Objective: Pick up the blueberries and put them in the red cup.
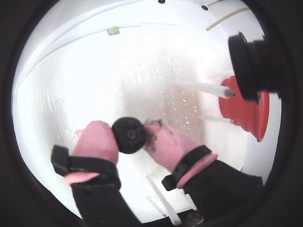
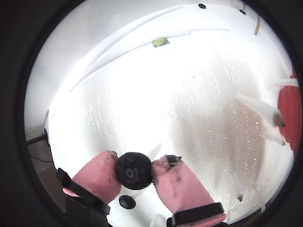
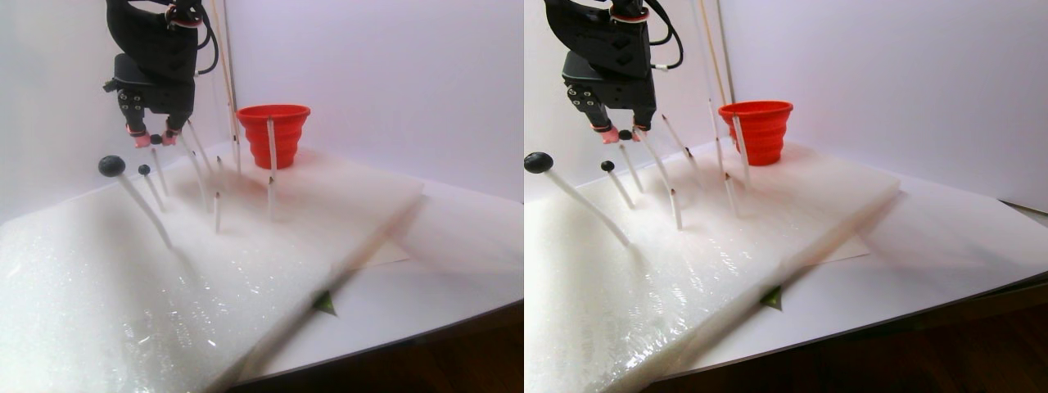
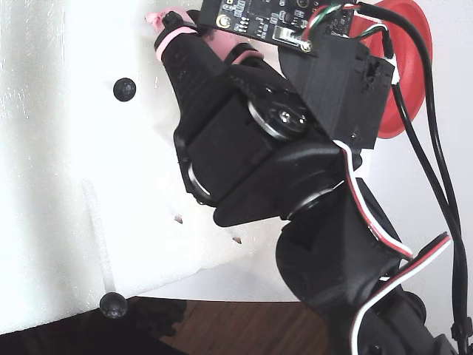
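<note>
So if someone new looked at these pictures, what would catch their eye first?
Probably the pink-tipped gripper, shut on a dark blueberry held above the white foam pad. Next, the bright red cup at the pad's far end in the stereo pair view. Then two more blueberries perched on thin white sticks.

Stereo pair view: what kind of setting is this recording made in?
Probably a tabletop test rig for practising berry picking, not a real garden: a white foam slab stuck with thin white sticks carrying dark blueberries, a red cup at the back, plain white walls behind.
</note>
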### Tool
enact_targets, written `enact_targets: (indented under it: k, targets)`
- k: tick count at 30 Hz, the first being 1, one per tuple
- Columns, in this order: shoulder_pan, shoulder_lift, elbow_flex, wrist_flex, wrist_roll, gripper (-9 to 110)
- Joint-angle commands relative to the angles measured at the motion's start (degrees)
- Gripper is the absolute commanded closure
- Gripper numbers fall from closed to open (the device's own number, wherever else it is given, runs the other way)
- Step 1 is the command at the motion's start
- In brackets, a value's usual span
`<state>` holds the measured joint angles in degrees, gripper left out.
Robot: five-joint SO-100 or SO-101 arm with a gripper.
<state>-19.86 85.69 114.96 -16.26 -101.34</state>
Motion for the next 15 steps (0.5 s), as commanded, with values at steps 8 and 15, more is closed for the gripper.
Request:
enact_targets:
  k: [8, 15]
  targets:
    - [1.14, 12.30, 2.46, 2.72, -0.26, 90]
    - [2.64, 16.26, 4.92, 4.66, -0.53, 90]
